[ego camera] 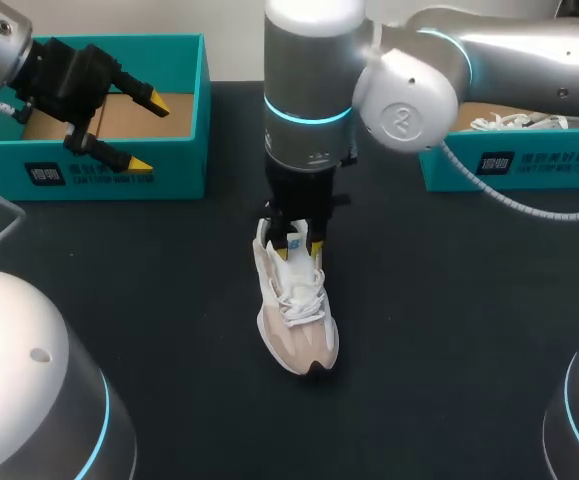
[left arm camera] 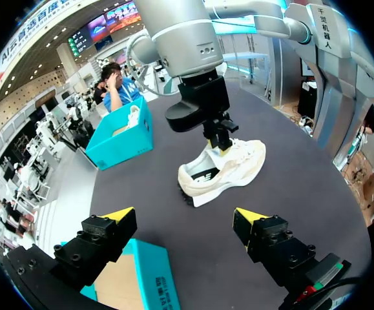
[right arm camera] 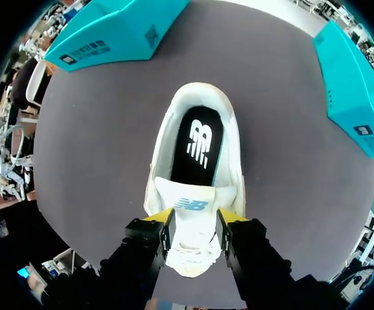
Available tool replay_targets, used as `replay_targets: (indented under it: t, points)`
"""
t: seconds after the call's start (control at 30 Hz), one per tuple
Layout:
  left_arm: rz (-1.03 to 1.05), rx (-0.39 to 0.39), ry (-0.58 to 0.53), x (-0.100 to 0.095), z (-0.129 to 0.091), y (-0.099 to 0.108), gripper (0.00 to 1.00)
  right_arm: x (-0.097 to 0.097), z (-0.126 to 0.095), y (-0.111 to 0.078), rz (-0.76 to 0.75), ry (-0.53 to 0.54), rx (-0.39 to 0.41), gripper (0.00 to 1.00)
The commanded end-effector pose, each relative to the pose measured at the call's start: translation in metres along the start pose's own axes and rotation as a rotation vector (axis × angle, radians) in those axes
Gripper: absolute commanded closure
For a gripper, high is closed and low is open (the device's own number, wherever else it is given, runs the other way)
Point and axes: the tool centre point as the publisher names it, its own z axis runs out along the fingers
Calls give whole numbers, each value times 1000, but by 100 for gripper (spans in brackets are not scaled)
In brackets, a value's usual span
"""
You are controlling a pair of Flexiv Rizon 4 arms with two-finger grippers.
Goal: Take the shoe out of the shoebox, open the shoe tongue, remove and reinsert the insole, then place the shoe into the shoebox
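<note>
GRIP: right tool pinching soft white fabric tongue of light cream mesh sneaker | FEEL: probably floppy, so hold its top edge | black foam insole just ahead, likely bendy | left tool released, well aside

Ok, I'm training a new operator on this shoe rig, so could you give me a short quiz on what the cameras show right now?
1. True or false: the shoe lies inside a shoebox.
2. Which end effector grips the tongue? A) left B) right C) neither
3. Fill in: the black insole is ___ the shoe.

Key:
1. False. It stands on the table.
2. B. The right end effector has one finger on each side of the tongue.
3. Inside.
</note>
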Motion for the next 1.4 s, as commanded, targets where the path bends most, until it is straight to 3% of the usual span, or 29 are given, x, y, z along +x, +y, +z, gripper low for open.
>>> replay_targets:
  t: [0.03, 0.13, 0.2, 0.23, 0.3, 0.37, 0.4, 0.87, 0.93, 1.03, 1.4]
  points:
    - [0, -2, 2, 0, -1, 0, 0, 3, 0, 7, -9, -2, 6, 59]
    - [0, -2, 2, 0, -1, 0, 0, -6, -10, 3, -37, -23, -14, 57]
    - [0, -2, 2, 0, -1, 0, 0, -10, -18, 8, -163, -42, -62, 49]
    - [0, -2, 2, 0, -1, 0, 0, -10, -23, 12, -237, -44, -71, 33]
    - [0, -2, 2, 0, -1, 0, 0, -12, -28, 18, -383, -81, -77, 18]
    - [0, -2, 2, 0, -1, 0, 0, -8, -34, 28, -652, -149, -112, 0]
    - [0, -2, 2, 0, -1, 0, 0, -3, -37, 33, -784, -204, -118, 0]
    - [0, -2, 2, 0, -1, 0, 0, -3, -37, 33, -784, -204, -118, 0]
    - [0, -2, 2, 0, -1, 0, 0, 5, -29, 48, -961, -195, -53, 0]
    - [0, -2, 2, 0, -1, 0, 0, 10, -22, 67, -1089, -191, -54, 0]
    - [0, -2, 2, 0, -1, 0, 0, 1, 6, 107, -1228, -213, -57, 0]
